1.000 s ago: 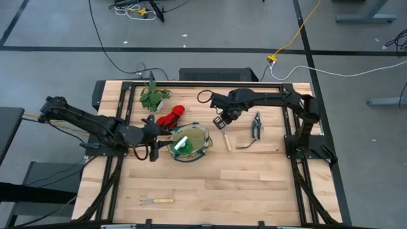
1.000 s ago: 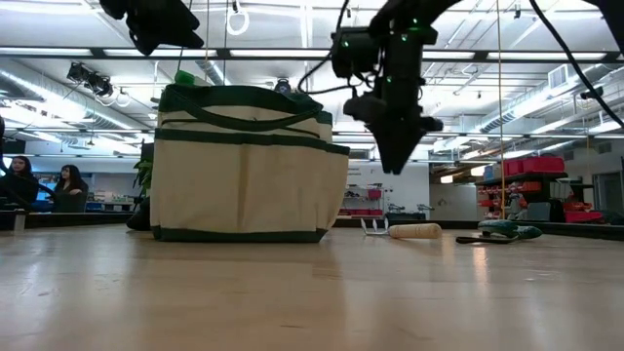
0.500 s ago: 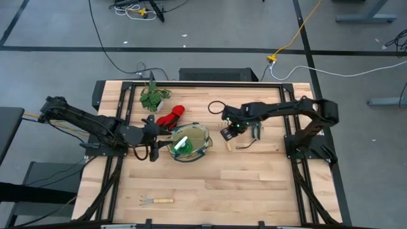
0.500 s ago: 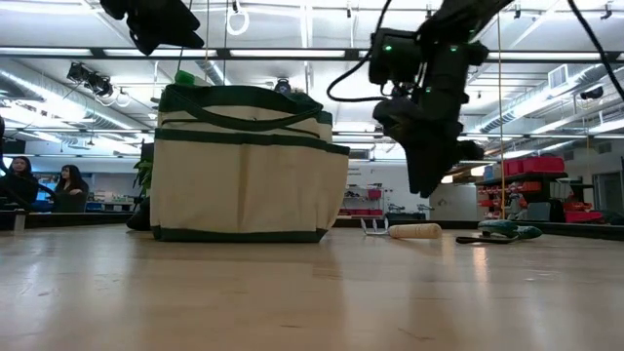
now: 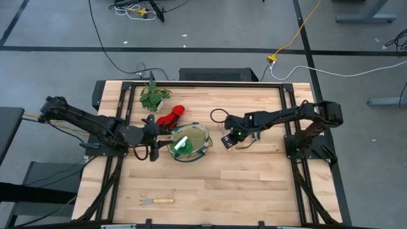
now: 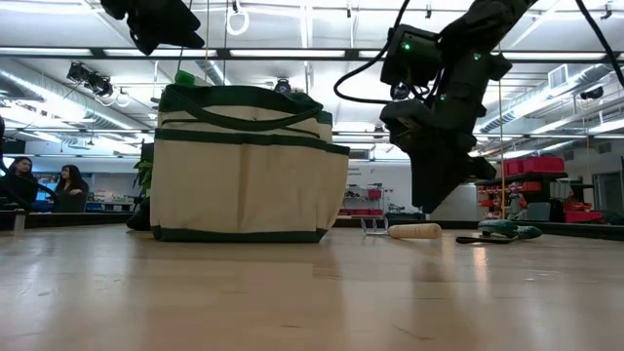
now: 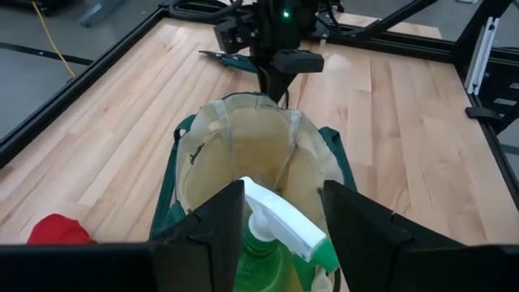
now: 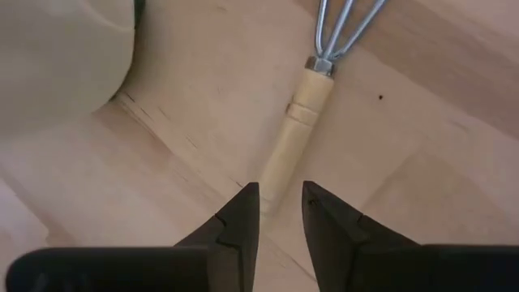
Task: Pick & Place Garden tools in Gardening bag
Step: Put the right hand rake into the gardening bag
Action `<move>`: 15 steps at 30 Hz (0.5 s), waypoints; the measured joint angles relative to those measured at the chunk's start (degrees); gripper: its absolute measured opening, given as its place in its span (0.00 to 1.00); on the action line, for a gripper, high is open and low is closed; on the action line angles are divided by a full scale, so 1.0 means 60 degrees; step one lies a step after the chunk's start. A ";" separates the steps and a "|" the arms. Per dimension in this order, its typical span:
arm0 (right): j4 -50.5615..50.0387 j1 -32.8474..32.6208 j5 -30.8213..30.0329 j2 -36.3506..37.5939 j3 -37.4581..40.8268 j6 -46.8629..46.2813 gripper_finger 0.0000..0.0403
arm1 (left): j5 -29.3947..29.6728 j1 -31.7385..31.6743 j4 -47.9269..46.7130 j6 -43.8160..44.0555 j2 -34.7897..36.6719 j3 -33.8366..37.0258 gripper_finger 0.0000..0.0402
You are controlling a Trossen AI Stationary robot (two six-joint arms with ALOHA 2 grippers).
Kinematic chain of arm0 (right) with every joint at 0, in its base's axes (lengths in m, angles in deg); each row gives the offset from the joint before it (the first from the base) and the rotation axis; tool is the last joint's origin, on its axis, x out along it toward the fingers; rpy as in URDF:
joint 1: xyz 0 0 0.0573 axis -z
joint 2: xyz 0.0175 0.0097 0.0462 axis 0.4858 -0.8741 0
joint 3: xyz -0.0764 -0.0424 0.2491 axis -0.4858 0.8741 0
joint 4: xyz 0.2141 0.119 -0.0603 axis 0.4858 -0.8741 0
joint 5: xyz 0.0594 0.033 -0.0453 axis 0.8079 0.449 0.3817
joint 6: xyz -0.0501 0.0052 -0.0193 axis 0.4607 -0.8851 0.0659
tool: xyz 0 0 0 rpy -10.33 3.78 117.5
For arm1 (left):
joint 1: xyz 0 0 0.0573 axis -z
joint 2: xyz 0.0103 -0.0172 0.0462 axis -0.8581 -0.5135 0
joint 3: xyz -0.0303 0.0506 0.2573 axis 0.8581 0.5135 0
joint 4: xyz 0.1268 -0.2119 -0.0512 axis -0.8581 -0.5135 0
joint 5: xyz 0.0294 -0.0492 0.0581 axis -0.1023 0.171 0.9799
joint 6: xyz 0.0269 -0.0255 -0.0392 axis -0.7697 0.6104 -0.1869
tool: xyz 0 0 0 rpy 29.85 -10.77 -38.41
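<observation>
Beige canvas gardening bag (image 5: 189, 142) with dark green trim, mid-table, green spray bottle (image 5: 184, 145) inside.
Beside it, right gripper (image 8: 280, 212) unclenched, straddling pale wooden handle of metal hand fork (image 8: 302, 120); left gripper (image 7: 284, 223) part open above and short of the bottle's top.

The high view is looking straight down on the whole table (image 5: 210, 191); the low view is looking level across it into the room; both wrist views are looking closely forward; all four are sharing the bag (image 5: 189, 142).
</observation>
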 joint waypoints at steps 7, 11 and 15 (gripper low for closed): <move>0.0165 0.0000 0.0022 0.0000 -0.0002 0.0722 0.24 | 0.0012 -0.0004 -0.0004 -0.0018 0.0000 0.0000 0.43; 0.0488 0.0000 0.0029 0.0000 0.0000 0.0787 0.24 | 0.0012 -0.0004 -0.0004 -0.0017 0.0000 0.0000 0.43; 0.0755 0.0000 -0.0036 0.0000 -0.0003 0.0943 0.24 | 0.0009 -0.0004 -0.0004 -0.0017 0.0000 0.0000 0.43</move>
